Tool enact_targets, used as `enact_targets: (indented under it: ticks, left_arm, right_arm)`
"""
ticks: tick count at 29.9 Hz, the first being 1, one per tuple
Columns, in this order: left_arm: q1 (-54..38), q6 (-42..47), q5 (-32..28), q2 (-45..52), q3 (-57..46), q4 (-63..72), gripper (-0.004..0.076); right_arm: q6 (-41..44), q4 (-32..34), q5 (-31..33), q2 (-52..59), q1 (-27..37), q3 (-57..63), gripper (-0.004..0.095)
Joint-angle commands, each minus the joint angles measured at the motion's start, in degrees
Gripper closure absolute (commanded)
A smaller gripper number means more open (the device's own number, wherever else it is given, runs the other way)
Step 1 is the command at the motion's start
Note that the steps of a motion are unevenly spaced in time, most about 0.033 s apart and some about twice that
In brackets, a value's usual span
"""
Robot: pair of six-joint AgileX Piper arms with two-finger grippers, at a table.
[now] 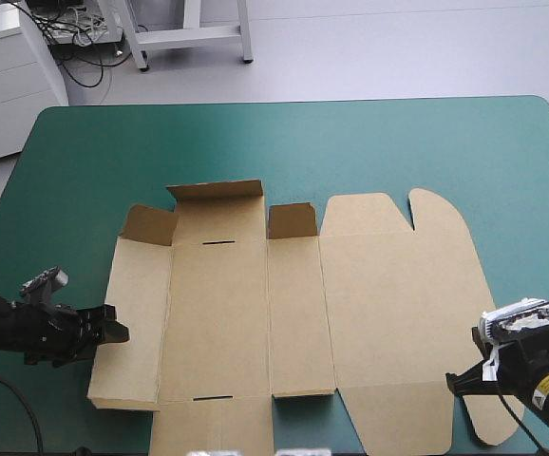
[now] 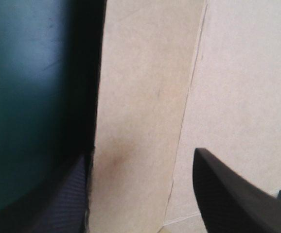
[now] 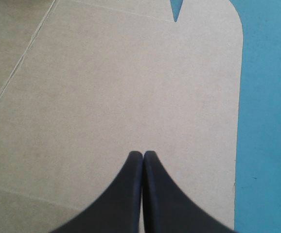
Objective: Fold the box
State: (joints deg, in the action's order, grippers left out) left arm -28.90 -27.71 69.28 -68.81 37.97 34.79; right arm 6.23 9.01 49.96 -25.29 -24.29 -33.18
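The left pincer [image 2: 140, 155], two broad black fin-shaped fingers [image 2: 228, 194], is standing spread and straddling the left side panel [image 2: 140, 97] of the box [image 1: 293, 313], a flat cut sheet of brown board. It is pinching nothing.

The right pincer [image 3: 143, 154] is pressed together into one point over the box's rounded lid panel [image 3: 131, 73], near its right edge. Contact cannot be told.

The box is lying unfolded across the middle of the teal-green desk [image 1: 303, 142], reaching toward the near edge.

By judgement, the board is handling as light and stiff, hinging only along its scored lines and sliding readily. A panel's free edge is offering the best hold.

Count:
- one box
- two pincers
- three far flaps [image 1: 216, 190], appearing tilted upward
- two tuck slots [image 1: 222, 242]
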Motion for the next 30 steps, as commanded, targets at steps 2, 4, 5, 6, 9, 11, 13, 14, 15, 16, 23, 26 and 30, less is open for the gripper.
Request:
enact_targets:
  ticks: [2, 4, 5, 6, 9, 11, 13, 14, 15, 16, 23, 26, 30]
  left_arm:
    - [0.8, 0.7, 5.5, 1.0, 0.9, 3.2, 0.0281]
    - [2.5, 0.8, 5.5, 1.0, 0.6, 3.1, 0.0281]
    - [3.8, 0.9, 5.5, 1.0, 0.4, 2.6, 0.0281]
    - [4.7, 0.9, 5.5, 1.0, 0.3, 1.6, 0.0281]
    - [6.9, 4.0, 5.5, 1.0, 0.3, -2.0, 0.0281]
    - [7.5, 4.2, 5.6, 1.0, 0.3, -1.7, 0.0282]
    - [7.6, 4.6, 5.6, 1.0, 0.3, -0.7, 0.0283]
    - [7.6, 4.9, 5.6, 1.0, 0.3, -0.4, 0.0285]
    - [7.6, 5.0, 5.6, 1.0, 0.3, -0.4, 0.0287]
    - [7.6, 5.0, 5.6, 1.0, 0.3, -0.3, 0.0293]
    - [9.9, 5.7, 5.6, 1.0, 0.2, 0.8, 0.0377]
    - [11.1, 6.6, 5.6, 1.0, 0.2, 1.3, 0.0456]
    - [11.4, 7.0, 5.6, 1.0, 0.2, 1.3, 0.0683]
  right_arm:
    - [-0.5, 0.7, -3.1, -0.3, 0.3, -1.4, 0.0931]
    - [-0.5, 0.7, -3.1, -0.3, 0.3, -1.4, 0.0931]
    - [-0.5, 0.7, -3.0, -0.3, 0.3, -1.4, 0.0931]
    - [-0.5, 0.7, -3.0, -0.3, 0.3, -1.4, 0.0931]
    - [-0.5, 0.7, -3.0, -0.3, 0.3, -1.4, 0.0931]
    - [-0.5, 0.7, -3.0, -0.3, 0.3, -1.4, 0.0931]
    - [-0.5, 0.7, -3.0, -0.3, 0.3, -1.4, 0.0931]
    - [-0.5, 0.7, -3.0, -0.3, 0.3, -1.4, 0.0931]
    - [-0.5, 0.7, -3.0, -0.3, 0.3, -1.4, 0.0931]
    - [-0.5, 0.7, -3.0, -0.3, 0.3, -1.4, 0.0931]
    - [-0.5, 0.9, -3.1, -0.3, 0.3, -1.4, 0.0931]
    - [-0.5, 0.9, -3.1, -0.3, 0.3, -1.4, 0.0931]
    - [-0.5, 0.9, -3.1, -0.3, 0.3, -1.4, 0.0931]
